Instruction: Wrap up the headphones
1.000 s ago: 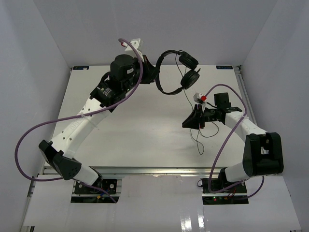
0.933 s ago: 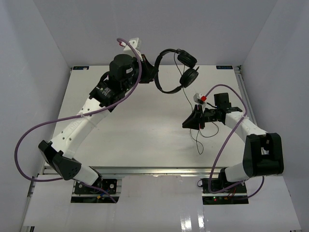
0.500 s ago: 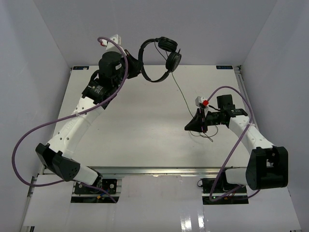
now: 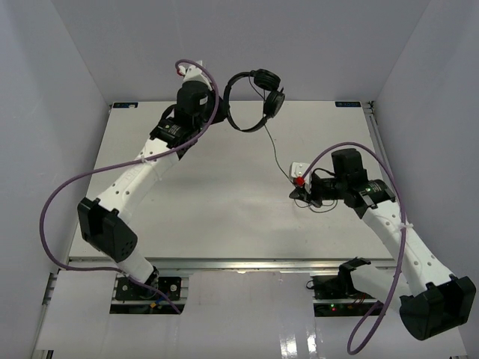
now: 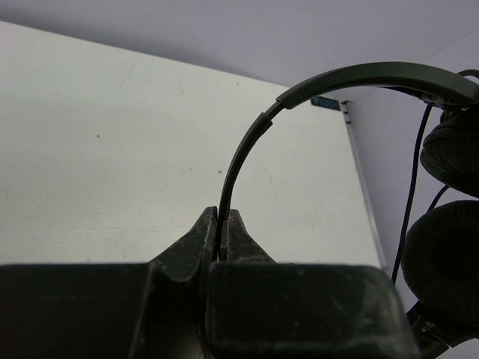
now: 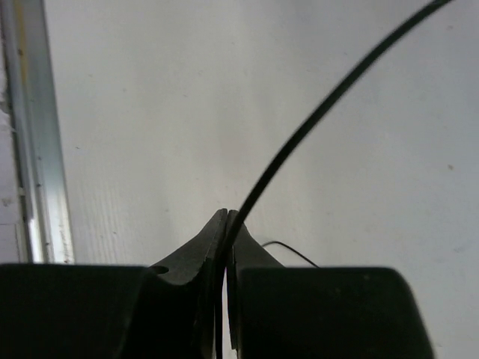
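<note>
Left gripper [image 5: 222,222] is clamped shut on the headband [image 5: 251,142]. It holds the headphones [image 4: 251,97] in the air over the far edge of the tabletop [image 4: 187,194], with the earcups [image 4: 272,101] hanging on the gripper's right side. Right gripper [image 6: 227,221] is pinched closed on the cable [image 4: 275,149], well above the tabletop, right of centre.

Key geometry: the cable runs as one nearly straight line from the earcups down and near-right to the right gripper. That line is the axis to work along. A slack tail loops on the tabletop just beside the right gripper.

Right arm is nearer the free end; left has the body. My read: right has to carry the cable back toward the headband to start a turn.
</note>
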